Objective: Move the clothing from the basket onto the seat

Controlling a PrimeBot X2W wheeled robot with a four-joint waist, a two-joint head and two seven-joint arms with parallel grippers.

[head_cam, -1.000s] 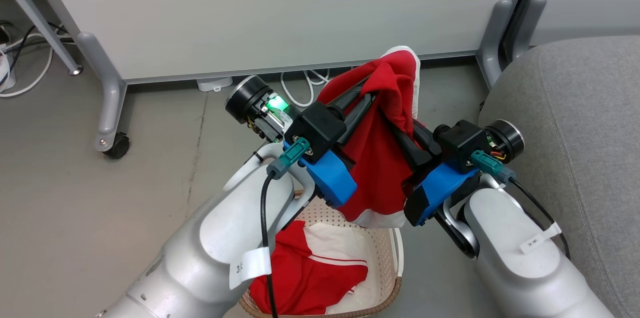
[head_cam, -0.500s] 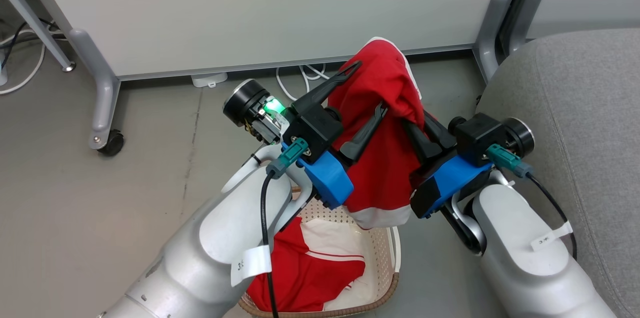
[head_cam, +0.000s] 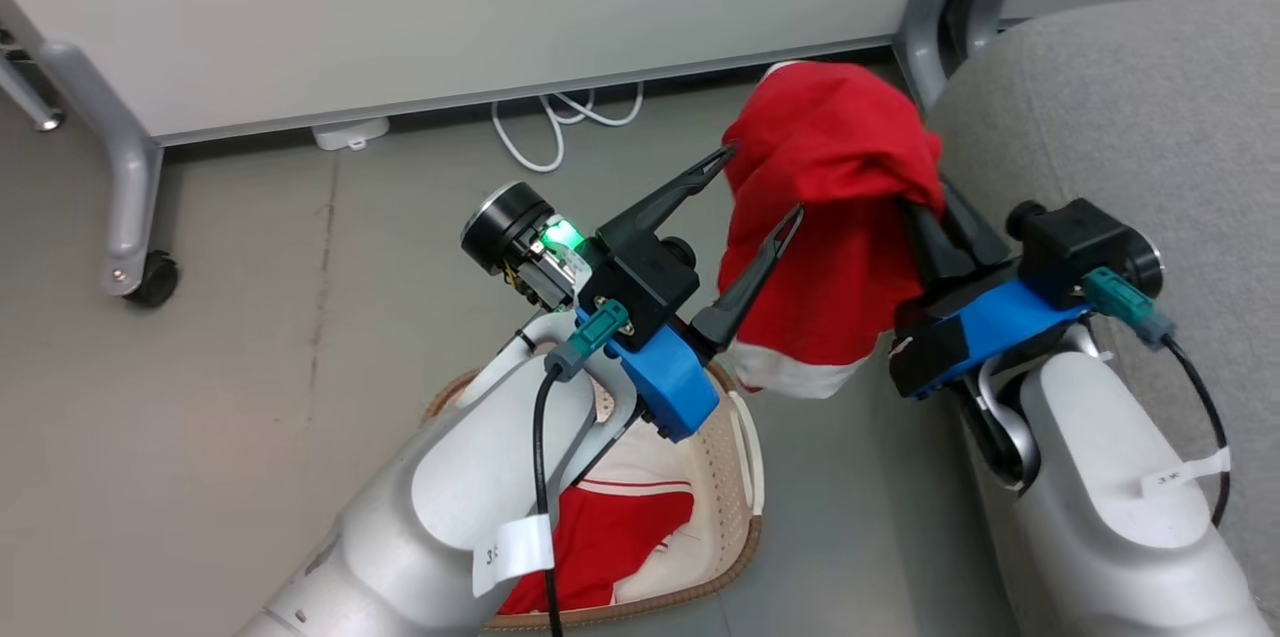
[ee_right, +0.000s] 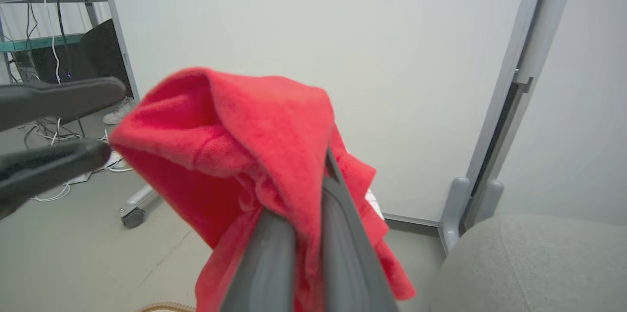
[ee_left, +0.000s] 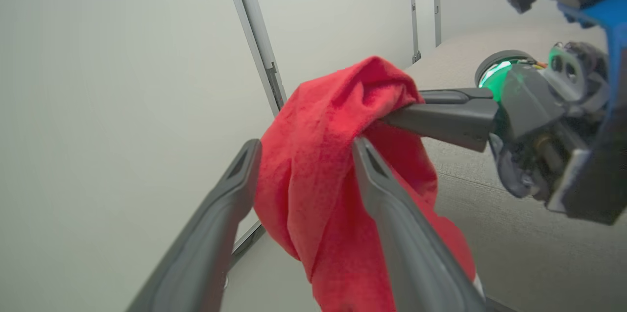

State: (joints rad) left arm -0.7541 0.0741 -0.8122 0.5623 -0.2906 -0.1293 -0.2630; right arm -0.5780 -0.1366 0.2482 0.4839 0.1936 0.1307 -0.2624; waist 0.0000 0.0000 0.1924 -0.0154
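A red garment (head_cam: 835, 217) with a white trim band hangs in the air from my right gripper (head_cam: 935, 212), which is shut on its top fold just left of the grey sofa (head_cam: 1120, 117). In the right wrist view the right gripper (ee_right: 306, 204) pinches the same cloth (ee_right: 235, 145). My left gripper (head_cam: 760, 185) stands open right beside the hanging cloth; in the left wrist view its spread fingers (ee_left: 245, 160) frame the garment (ee_left: 318, 175). The second red garment (head_cam: 600, 537) lies in the cream basket (head_cam: 728, 572) on the floor, partly hidden by my left forearm.
A white partition panel on grey legs with a caster wheel (head_cam: 150, 279) stands behind. White cables (head_cam: 550, 132) lie on the grey floor under it. Another grey leg (head_cam: 925, 17) stands right by the sofa's corner.
My left gripper has opened and let go of the garment. The right gripper has carried it right, toward the sofa. The head camera has also turned right.
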